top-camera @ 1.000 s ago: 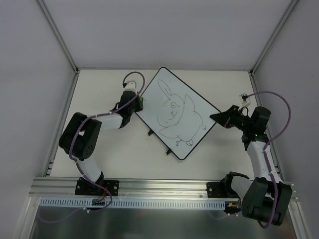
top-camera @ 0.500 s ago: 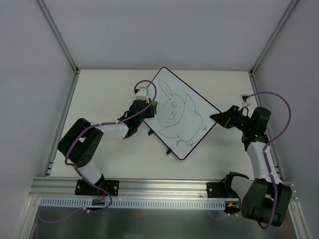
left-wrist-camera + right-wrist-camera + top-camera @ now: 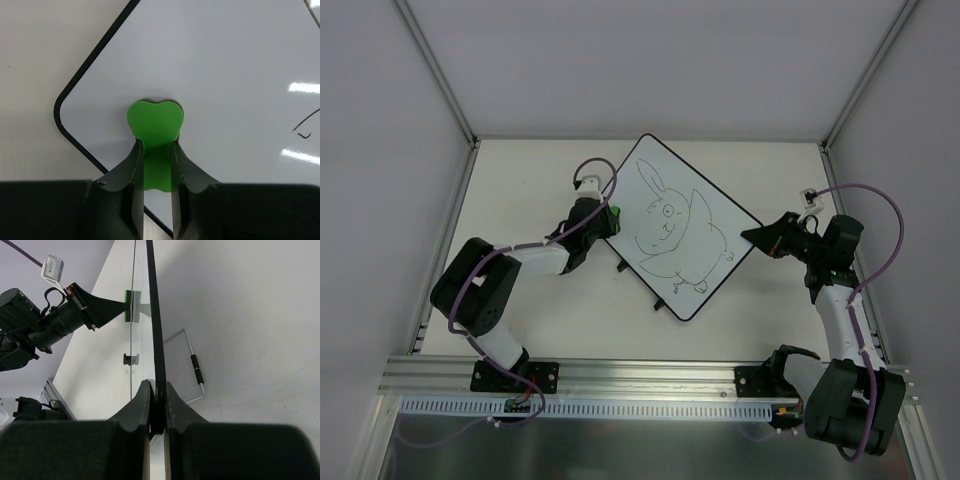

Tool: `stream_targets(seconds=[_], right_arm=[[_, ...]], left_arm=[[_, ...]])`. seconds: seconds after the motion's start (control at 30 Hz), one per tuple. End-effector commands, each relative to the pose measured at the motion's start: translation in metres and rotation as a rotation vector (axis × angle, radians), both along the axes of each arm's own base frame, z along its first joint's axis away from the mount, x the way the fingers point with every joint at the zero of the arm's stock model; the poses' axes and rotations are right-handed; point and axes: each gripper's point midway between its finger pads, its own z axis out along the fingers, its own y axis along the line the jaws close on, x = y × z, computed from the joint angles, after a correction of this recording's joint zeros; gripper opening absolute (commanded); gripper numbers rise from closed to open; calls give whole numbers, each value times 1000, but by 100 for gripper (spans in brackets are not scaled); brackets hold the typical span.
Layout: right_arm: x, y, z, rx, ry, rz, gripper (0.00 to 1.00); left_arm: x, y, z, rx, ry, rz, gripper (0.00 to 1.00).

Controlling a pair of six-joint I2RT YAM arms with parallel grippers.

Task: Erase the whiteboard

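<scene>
Pale cream tabletop (image 3: 740, 335), evenly lit, soft light all round. A plain white back wall (image 3: 650, 60) stands behind it, with white side panels (image 3: 380, 200) left and right. Slanting metal posts (image 3: 438, 75) mark the corners, and an aluminium rail (image 3: 650, 372) runs along the near edge.

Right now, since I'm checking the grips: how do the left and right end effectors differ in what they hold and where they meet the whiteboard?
The left end effector is shut on a green eraser; the right end effector is shut on the whiteboard itself, at its black-framed edge. The left presses its eraser against the white face near the board's left corner; the right clamps the rim at the right corner. Both are closed, neither empty.
</scene>
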Motion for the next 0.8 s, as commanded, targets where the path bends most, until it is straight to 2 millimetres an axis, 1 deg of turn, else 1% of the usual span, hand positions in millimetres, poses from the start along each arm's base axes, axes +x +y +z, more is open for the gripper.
stream_targets(seconds=[0.0,0.07,0.1,0.13,0.2,0.23,0.27,0.3,0.33,0.4,0.43,0.47,0.53,0.57,0.67,0.7,0.73,0.77], right_arm=[[12,-11,-19,-219,-164,-2,0],[11,-10,-17,-219,-169,0,0],[11,-10,-18,-219,-166,0,0],[12,-11,-17,-219,-167,-1,0],[11,-10,-16,-218,-172,2,0],[11,-9,-16,-217,-172,5,0],[11,-9,-16,-217,-175,5,0],[11,-9,-16,-217,-173,5,1],[10,-9,-15,-217,-177,7,0],[11,-9,-14,-217,-180,7,0],[11,-8,-14,-217,-180,9,0],[11,-8,-14,-217,-180,9,1],[10,-8,-14,-217,-180,10,0],[10,-7,-14,-216,-179,13,0],[10,-5,-14,-217,-185,23,0],[10,-4,-14,-218,-186,26,0],[9,-4,-14,-220,-187,29,0],[9,-3,-14,-223,-189,33,0]], left_arm=[[-23,-20,-26,47,100,-84,0],[-32,-34,-27,53,100,-117,0],[-42,-48,-30,46,110,-147,0],[-48,-55,-31,28,122,-158,0],[-57,-67,-32,9,130,-168,0],[-66,-81,-30,12,121,-198,0],[-70,-87,-29,16,115,-204,0],[-75,-96,-27,10,113,-225,0],[-82,-110,-23,4,105,-258,0],[-87,-125,-18,-1,93,-290,0],[-87,-133,-11,-10,77,-303,0],[-93,-141,-8,-16,75,-325,0],[-92,-151,0,-26,61,-342,0],[-92,-152,1,-24,59,-342,0],[-79,-145,9,23,17,-303,0],[-70,-139,13,34,5,-281,0],[-62,-136,20,33,-6,-265,0],[-55,-132,22,36,-8,-258,0]])
